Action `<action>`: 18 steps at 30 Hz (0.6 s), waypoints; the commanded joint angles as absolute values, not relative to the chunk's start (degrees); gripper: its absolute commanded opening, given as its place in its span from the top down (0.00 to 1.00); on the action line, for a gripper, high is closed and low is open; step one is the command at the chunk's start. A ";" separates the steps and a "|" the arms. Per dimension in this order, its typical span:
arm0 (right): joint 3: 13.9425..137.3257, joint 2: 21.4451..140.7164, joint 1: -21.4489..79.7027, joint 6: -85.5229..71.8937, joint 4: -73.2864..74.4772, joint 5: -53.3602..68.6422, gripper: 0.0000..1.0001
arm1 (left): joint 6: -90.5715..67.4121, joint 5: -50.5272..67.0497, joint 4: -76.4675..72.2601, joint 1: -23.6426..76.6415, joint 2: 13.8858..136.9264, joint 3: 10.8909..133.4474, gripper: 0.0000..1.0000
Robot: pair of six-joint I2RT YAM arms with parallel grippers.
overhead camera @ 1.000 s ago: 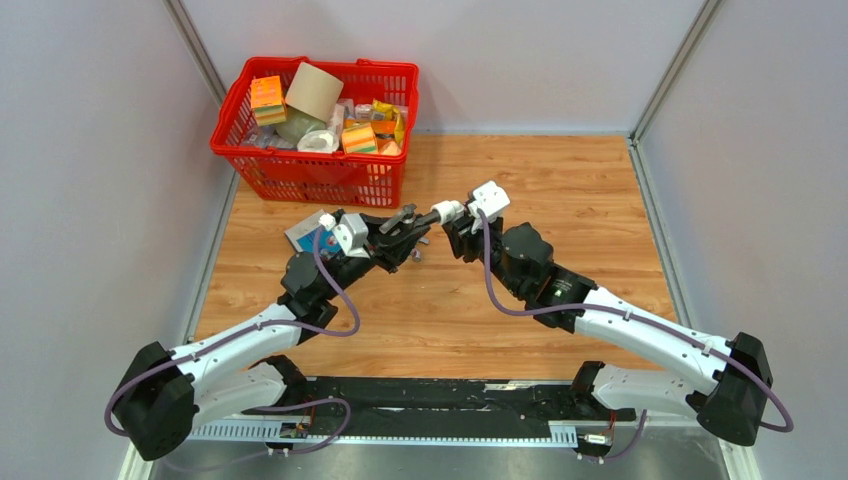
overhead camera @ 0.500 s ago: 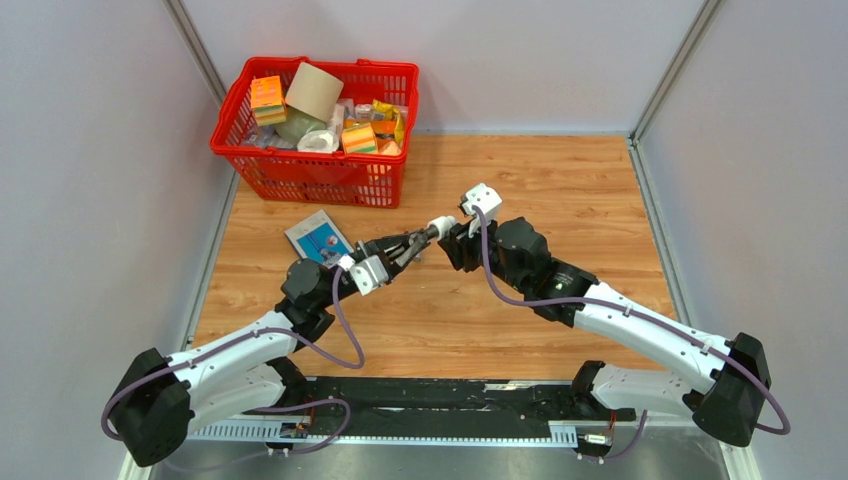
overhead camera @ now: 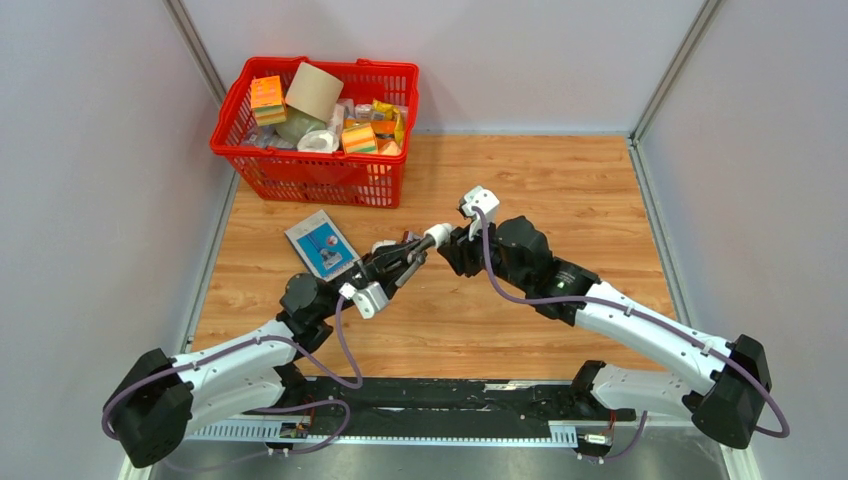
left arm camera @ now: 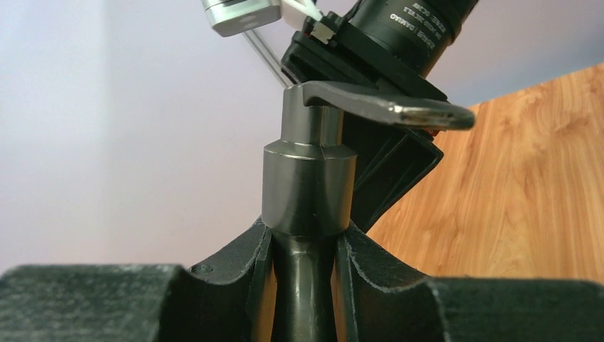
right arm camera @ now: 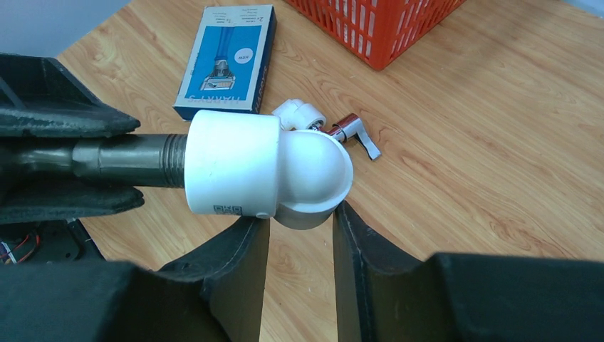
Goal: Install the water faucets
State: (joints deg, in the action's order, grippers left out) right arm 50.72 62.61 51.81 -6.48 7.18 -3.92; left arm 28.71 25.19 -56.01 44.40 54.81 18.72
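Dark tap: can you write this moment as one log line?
left gripper: shut on dark grey faucet | right gripper: shut on white elbow | join: faucet enters elbow | chrome faucet: on table

Dark faucet (left arm camera: 308, 185) — lower end cut off.

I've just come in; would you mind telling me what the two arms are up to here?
The arms are joining a tap to its fitting, held above the wooden table. The left gripper clamps the dark grey faucet by its body. The right gripper grips the white elbow fitting, which sits on the faucet's threaded end with some thread showing. The chrome faucet and a second white elbow lie together on the table beside the blue-and-white box, near the red basket.
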 commanded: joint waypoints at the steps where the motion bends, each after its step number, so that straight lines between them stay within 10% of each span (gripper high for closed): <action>1: 52.56 58.62 53.88 -9.67 -4.31 7.38 0.87 | 18.92 15.76 -57.03 44.21 57.39 15.21 1.00; 10: 49.93 58.45 52.74 -6.33 -4.92 7.56 0.33 | -18.13 5.97 -65.39 39.56 59.68 13.53 1.00; 18: 44.04 52.74 52.65 3.94 -7.11 7.48 0.13 | -37.17 14.15 -55.91 30.06 55.91 16.34 1.00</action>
